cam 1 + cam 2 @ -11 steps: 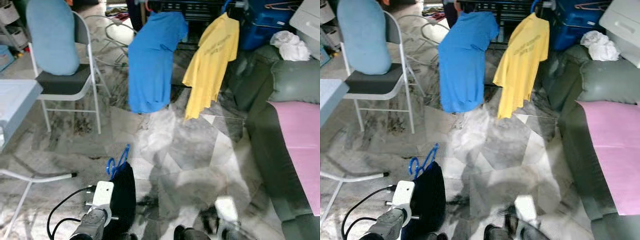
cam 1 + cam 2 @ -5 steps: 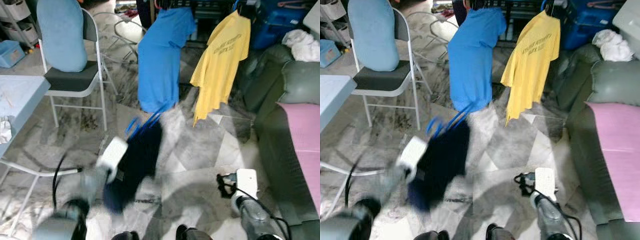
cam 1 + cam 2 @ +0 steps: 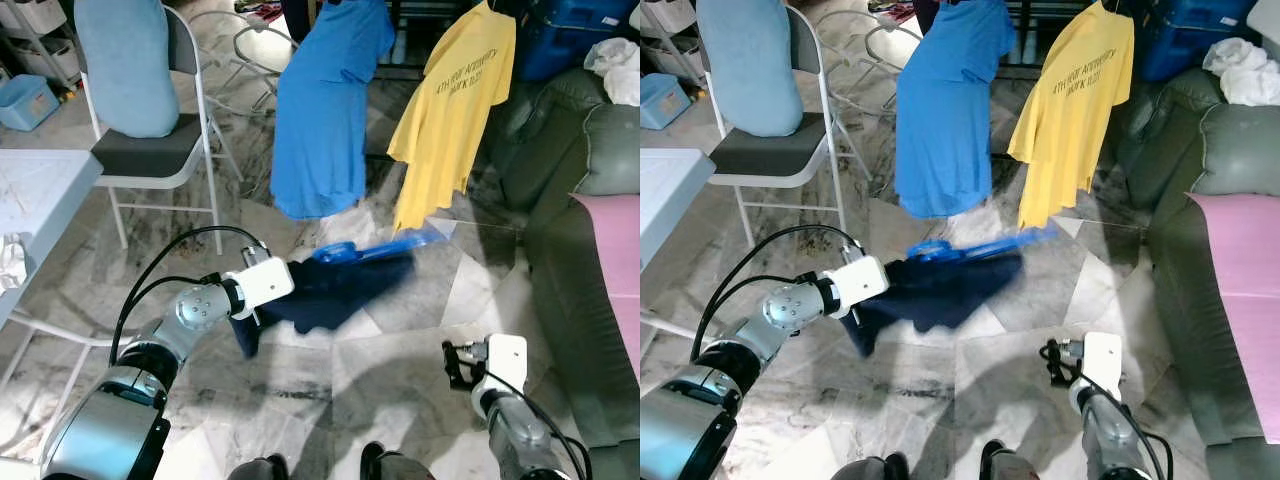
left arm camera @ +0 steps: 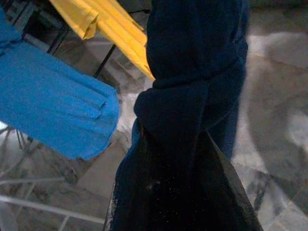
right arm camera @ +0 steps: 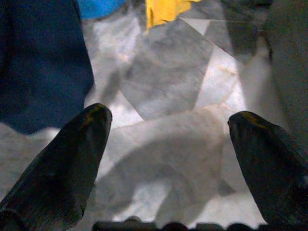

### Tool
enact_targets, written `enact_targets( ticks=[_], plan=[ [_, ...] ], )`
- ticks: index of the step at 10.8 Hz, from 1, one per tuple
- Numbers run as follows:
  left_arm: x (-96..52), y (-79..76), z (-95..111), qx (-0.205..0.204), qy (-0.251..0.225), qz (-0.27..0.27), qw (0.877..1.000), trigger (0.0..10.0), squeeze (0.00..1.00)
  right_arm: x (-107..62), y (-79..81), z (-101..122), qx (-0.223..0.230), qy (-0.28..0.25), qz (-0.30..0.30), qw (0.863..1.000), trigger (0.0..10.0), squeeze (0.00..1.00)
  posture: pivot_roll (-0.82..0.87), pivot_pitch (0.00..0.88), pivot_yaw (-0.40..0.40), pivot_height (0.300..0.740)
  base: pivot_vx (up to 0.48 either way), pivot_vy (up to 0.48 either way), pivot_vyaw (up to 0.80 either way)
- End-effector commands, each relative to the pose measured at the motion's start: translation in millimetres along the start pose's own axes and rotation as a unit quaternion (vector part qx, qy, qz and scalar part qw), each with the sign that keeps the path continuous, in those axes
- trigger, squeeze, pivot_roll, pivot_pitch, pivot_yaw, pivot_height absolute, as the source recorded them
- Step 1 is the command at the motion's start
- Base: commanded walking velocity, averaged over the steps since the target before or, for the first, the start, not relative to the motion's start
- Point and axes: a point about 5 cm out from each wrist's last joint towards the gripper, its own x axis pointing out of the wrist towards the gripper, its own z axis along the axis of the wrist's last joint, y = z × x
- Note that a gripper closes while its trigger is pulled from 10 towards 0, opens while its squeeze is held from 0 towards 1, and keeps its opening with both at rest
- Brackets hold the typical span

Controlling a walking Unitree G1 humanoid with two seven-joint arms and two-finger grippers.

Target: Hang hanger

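The left gripper (image 3: pixel 262 287) is reaching forward at about mid-height, clenched on a blue plastic hanger (image 3: pixel 372 247) that carries a dark navy garment (image 3: pixel 330 290). Hanger and garment are streaming out toward the right, blurred, well above the grey marble floor (image 3: pixel 400 350). In the left wrist view the navy cloth (image 4: pixel 192 96) is bunched over the fingers, so the exact hold on the hanger cannot be made out.

Ahead, a bright blue T-shirt (image 3: pixel 325 110) and a yellow T-shirt with printed text (image 3: pixel 455 110) are hanging side by side from a dark rack (image 3: pixel 420 20) near the top of the head views. The gap between them looks like a likely spot for the hanger hook, which probably explains the arm's forward extension.

The right gripper (image 5: pixel 168 144) is hanging low and idle, fingers spread wide, holding nothing. A white folding chair with a pale blue cushion (image 3: pixel 130 70) stands to the left, a grey-green sofa (image 3: pixel 580 250) to the right.
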Motion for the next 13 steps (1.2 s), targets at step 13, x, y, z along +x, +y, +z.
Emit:
enact_targets(
  ticks=[13],
  plan=[
    [2.5,21.7,48,0.061,-0.156,-0.004,0.986,10.0,0.00,-21.8,-20.8,112,-0.197,-0.213,0.213,0.933,10.0,0.00,-0.16,0.224,0.137,0.740,0.000,0.000,0.00]
  ],
)
